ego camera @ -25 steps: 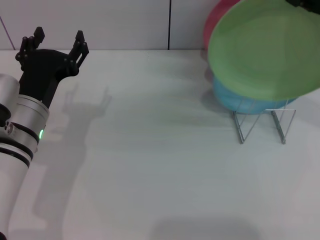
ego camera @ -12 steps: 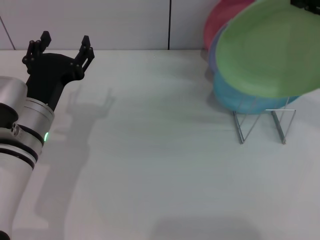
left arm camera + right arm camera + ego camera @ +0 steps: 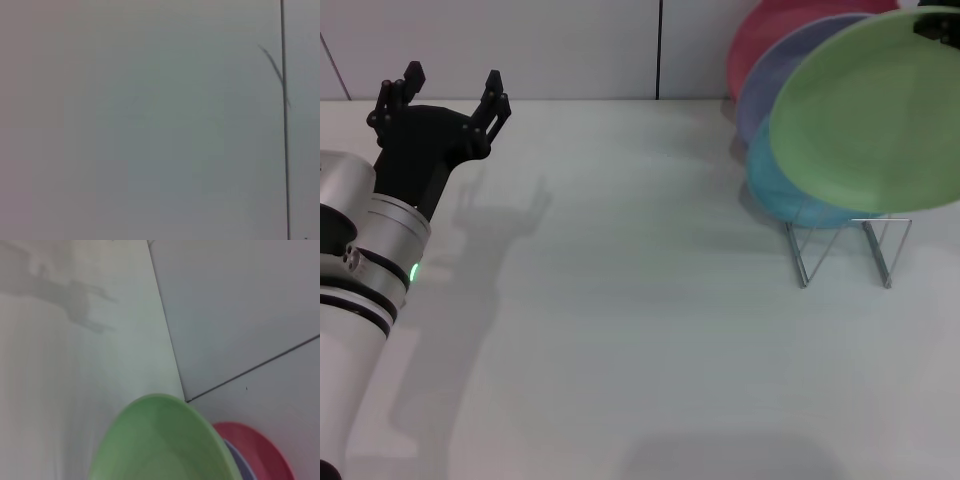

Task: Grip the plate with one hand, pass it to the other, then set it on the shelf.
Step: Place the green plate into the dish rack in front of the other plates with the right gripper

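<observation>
Plate point(image 3: 872, 118) had drifted right toward the rack point(image 3: 845, 250).
Right hand point(image 3: 940, 22), grip unclear, should lower it gently into a slot; left hand point(image 3: 442, 92) hovered open, empty.

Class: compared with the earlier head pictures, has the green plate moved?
Yes. The green plate has shifted toward the robot's right against the fixed rack, uncovering the lavender plate.

The head view looks forward and down over the table point(image 3: 640, 330), sharing the green plate point(image 3: 870, 120) with the closer right wrist view, while the left wrist view faces blank wall
</observation>
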### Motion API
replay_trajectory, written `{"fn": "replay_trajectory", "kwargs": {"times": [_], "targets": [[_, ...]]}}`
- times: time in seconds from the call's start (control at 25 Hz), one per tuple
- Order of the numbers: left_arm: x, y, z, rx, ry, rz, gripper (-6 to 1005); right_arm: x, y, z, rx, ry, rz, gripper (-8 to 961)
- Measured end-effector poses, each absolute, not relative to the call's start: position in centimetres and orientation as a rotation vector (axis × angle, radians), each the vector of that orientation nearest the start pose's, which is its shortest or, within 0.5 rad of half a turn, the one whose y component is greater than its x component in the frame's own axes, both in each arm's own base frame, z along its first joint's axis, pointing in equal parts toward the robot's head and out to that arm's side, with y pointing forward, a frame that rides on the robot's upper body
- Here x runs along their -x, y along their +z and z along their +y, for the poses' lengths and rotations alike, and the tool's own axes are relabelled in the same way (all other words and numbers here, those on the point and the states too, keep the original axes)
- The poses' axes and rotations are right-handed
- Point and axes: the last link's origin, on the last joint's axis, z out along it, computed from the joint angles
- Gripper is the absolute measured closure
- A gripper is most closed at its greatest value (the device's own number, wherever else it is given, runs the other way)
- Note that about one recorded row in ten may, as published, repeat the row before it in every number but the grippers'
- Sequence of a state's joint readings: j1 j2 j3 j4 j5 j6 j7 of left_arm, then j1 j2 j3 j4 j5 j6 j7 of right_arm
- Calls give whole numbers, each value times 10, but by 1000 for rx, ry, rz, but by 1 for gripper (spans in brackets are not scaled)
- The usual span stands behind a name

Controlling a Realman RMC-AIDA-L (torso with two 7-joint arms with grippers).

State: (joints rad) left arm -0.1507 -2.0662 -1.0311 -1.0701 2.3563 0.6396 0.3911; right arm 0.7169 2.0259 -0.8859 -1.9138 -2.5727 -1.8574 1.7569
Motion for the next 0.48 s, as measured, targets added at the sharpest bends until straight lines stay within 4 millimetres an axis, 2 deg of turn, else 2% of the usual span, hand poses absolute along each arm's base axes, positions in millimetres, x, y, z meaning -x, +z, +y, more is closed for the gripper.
{"fn": "replay_trajectory", "kwargs": {"times": [0.48], "targets": [[211, -32, 335, 1664, -735, -501, 154, -118, 158, 347, 2450, -466, -266, 791]]}}
